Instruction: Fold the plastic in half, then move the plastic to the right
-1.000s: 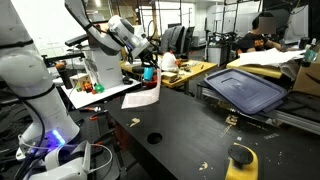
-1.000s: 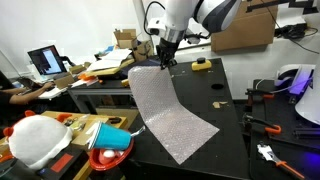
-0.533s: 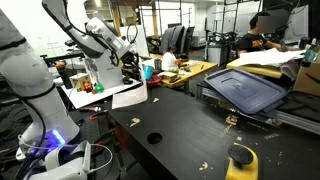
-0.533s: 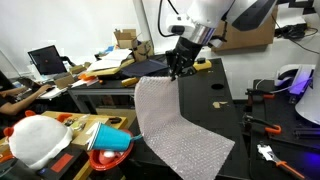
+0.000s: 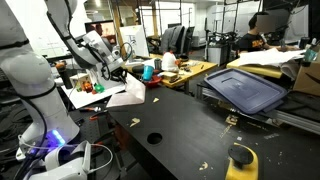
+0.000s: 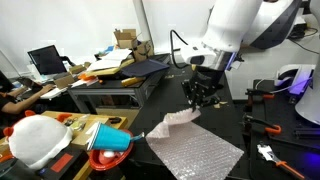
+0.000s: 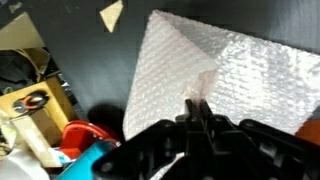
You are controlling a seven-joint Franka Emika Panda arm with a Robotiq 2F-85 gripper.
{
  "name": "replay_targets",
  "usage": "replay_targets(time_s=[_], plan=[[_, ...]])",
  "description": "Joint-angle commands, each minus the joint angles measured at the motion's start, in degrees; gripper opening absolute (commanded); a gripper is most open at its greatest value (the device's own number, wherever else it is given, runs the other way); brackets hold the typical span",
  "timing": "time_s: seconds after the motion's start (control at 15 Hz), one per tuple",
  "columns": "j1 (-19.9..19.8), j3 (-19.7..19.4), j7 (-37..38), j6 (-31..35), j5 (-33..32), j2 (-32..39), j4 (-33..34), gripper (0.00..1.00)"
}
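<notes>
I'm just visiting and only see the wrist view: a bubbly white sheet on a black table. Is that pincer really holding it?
Observer: It looks so. In an exterior view the pincer is shut on an edge of the plastic, held up above the part lying flat.
Operator: Is anything else on that table?
Observer: A yellow object sits near one end of the table, apart from the plastic.
Operator: Anything big nearby?
Observer: A dark blue-grey lid rests beside the table.
</notes>
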Motion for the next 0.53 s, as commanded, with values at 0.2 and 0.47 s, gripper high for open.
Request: replay_targets(time_s=[0.2, 0.47], plan=[[0.6, 3.6, 1.0, 11.2, 2.5, 19.0, 0.1, 0.01], [-5.5, 9.4, 7.7, 12.7, -6.8, 25.6, 0.5, 0.38]])
